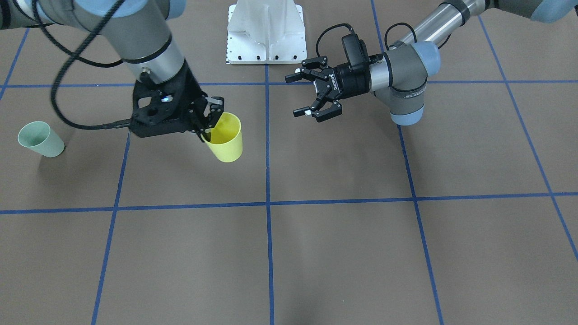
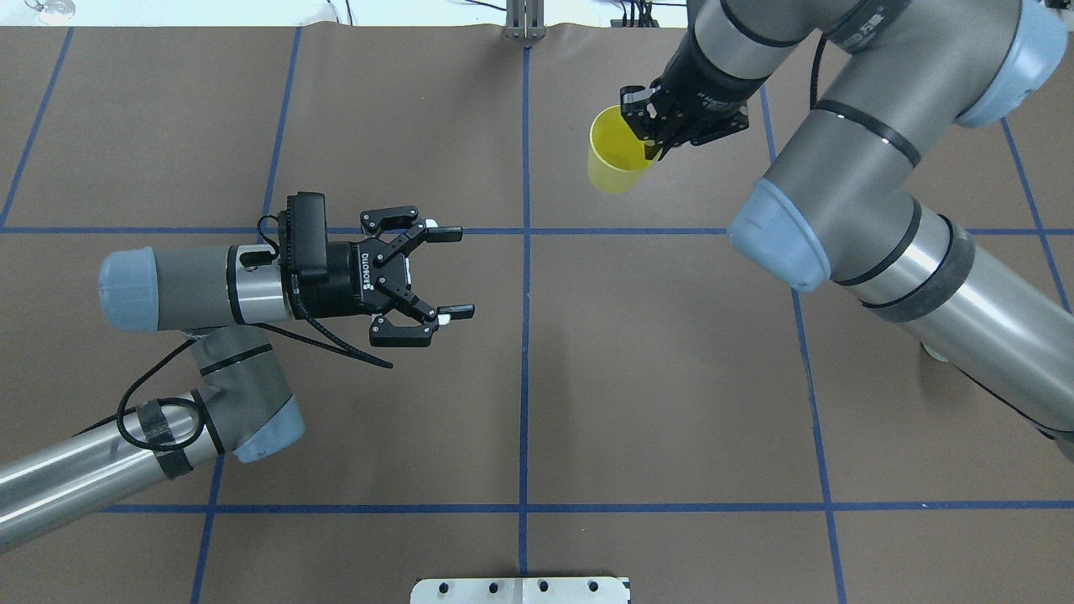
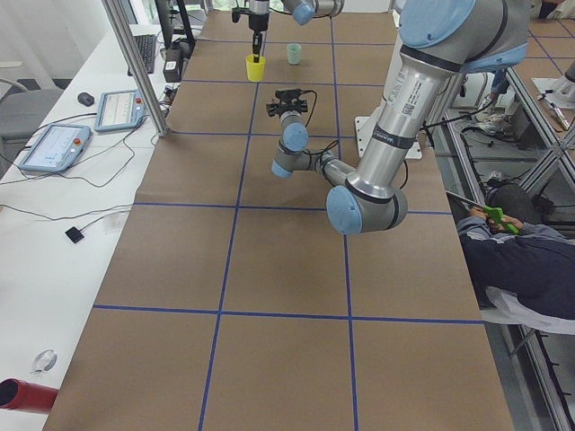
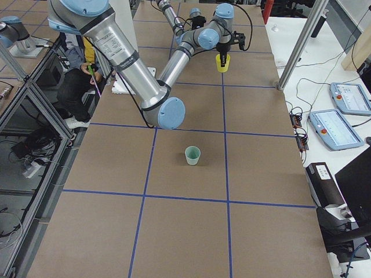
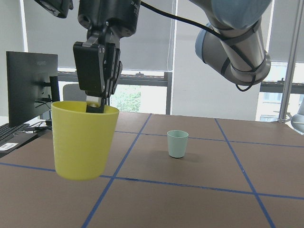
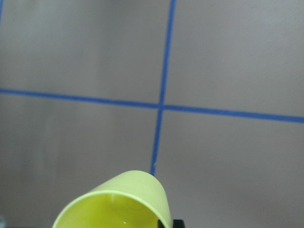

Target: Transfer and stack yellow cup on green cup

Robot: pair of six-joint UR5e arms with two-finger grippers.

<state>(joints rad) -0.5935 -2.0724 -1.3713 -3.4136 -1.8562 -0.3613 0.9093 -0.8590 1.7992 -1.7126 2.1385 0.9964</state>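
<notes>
So the right gripper (image 1: 210,121) has the yellow cup (image 1: 223,137) pinched by its rim, one finger down inside the cup and the other on the outside wall, so it's closed to about the thickness of the wall. That's left of center in the front-facing view and up top, right of the middle, in the overhead view. The cup is a bit tilted. From the left wrist view it looks like it hangs well clear of the table (image 1: 343,253).

The green cup (image 1: 40,139) stands upright on its own at the far left edge of the front-facing view, well apart from the yellow one.

The left gripper (image 2: 449,270) sits mid-left in the overhead view, lying sideways with its fingers spread wide and nothing between them. The only text I can actually read is the "ROBOTIQ" lettering (image 2: 367,273) in white on its black body. There's also some printing on the near arm's tube in the left side view, too small to make out.

The table is brown with blue tape lines (image 1: 267,203) in a grid.
</notes>
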